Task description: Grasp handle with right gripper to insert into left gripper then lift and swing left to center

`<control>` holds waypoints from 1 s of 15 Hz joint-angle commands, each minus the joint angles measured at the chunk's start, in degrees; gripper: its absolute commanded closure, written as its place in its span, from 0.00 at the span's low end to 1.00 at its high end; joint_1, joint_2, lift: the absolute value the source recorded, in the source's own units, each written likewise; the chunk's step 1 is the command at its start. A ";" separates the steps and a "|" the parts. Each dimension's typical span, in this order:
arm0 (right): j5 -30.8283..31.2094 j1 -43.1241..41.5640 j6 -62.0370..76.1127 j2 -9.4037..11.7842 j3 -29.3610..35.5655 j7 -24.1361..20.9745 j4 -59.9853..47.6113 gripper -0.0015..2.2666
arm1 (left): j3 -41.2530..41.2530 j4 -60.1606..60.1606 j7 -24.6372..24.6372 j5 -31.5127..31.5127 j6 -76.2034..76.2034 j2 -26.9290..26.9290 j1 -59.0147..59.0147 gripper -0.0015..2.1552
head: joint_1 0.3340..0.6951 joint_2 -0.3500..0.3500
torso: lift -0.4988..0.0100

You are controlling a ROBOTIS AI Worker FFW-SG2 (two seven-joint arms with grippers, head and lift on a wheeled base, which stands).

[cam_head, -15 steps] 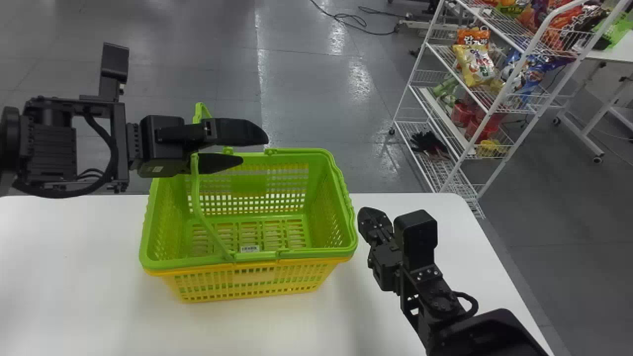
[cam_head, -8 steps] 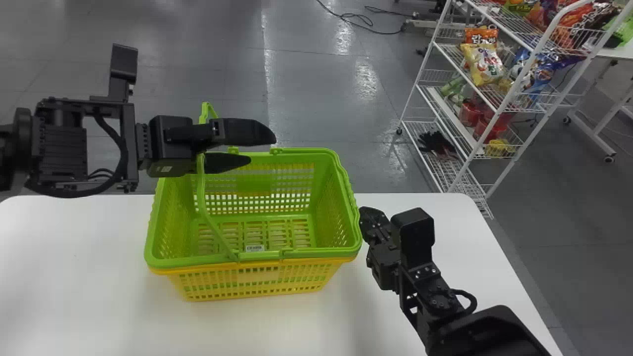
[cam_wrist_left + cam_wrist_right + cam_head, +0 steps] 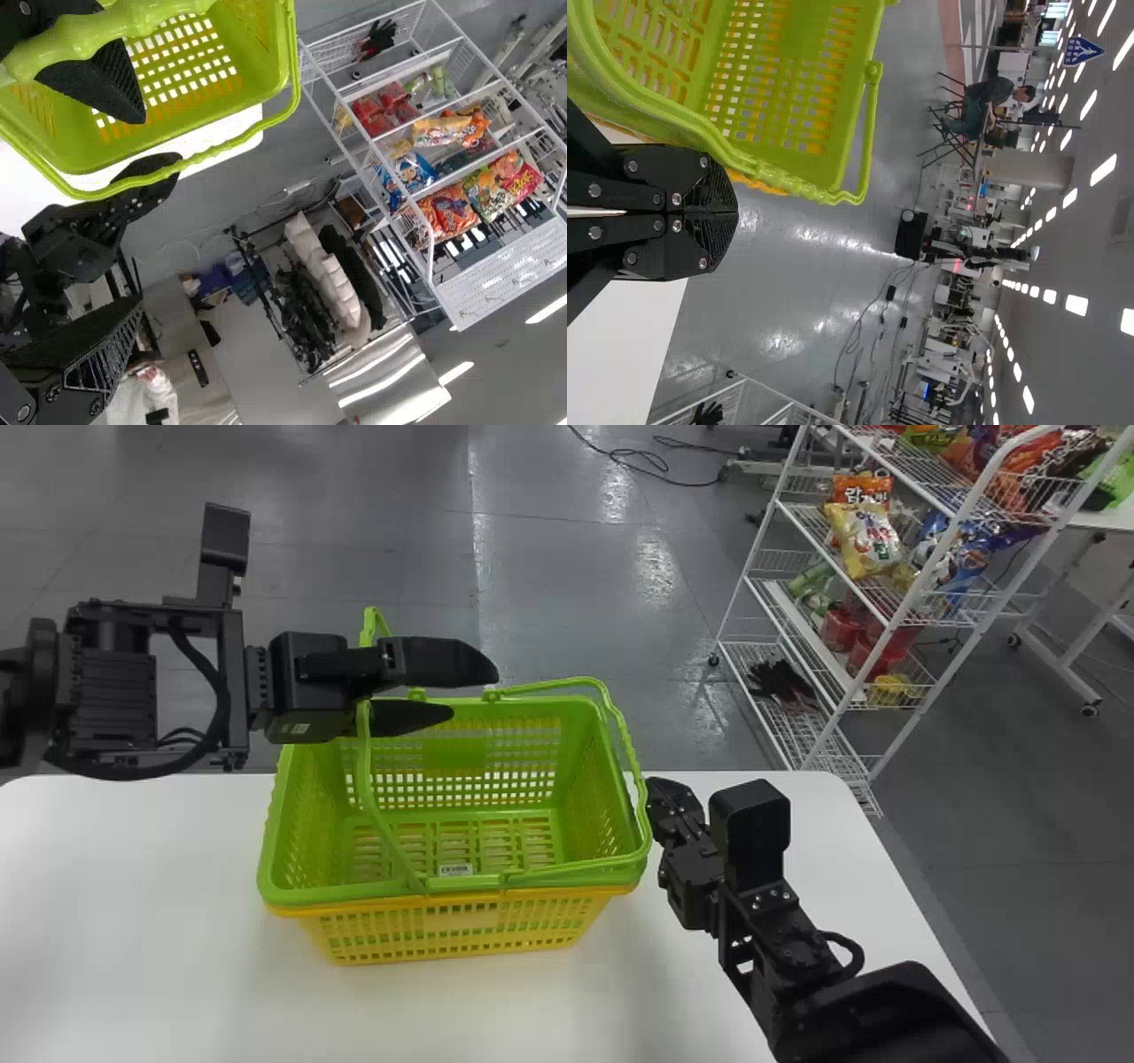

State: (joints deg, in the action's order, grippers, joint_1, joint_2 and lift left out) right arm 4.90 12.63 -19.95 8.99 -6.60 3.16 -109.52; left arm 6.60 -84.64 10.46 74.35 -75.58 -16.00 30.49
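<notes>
so, i'm holding my right gripper (image 3: 654, 795) pressed together just beside the right handle (image 3: 633, 766). my left gripper (image 3: 474, 693) is hanging spread at the left handle (image 3: 381, 828); the basket (image 3: 461, 926) is sitting on the table (image 3: 133, 912).

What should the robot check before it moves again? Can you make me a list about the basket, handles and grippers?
1. Green basket on the table: ok.
2. Left gripper open: ok.
3. Left handle standing up: ok.
4. Right handle tilted up off the rim: ok.
5. Right gripper grasping the right handle: not ok, its fingers are shut beside it.
6. Right handle inside the left gripper: not ok.
</notes>
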 commanded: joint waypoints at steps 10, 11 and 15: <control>0.29 -1.47 -5.50 -2.48 -7.64 -1.58 -7.11 0.89 | 0.70 0.97 -0.17 -0.61 0.21 1.14 0.36 0.04 | 1.00 0.32 | 0.80; 0.55 -1.73 -5.68 -2.83 -8.25 -1.58 -7.11 0.89 | 0.88 1.49 -0.08 -0.79 0.38 1.41 0.71 0.04 | 1.00 0.33 | 0.80; 0.90 -2.43 -6.38 -3.45 -9.92 -2.28 -7.11 0.89 | 1.84 2.72 -0.08 -1.23 0.56 2.55 2.03 0.04 | 1.00 0.36 | 0.80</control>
State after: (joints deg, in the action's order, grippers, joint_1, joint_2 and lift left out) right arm 5.74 10.45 -25.99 5.62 -16.03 1.11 -116.63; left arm 8.10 -82.29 10.37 73.30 -75.15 -13.90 32.03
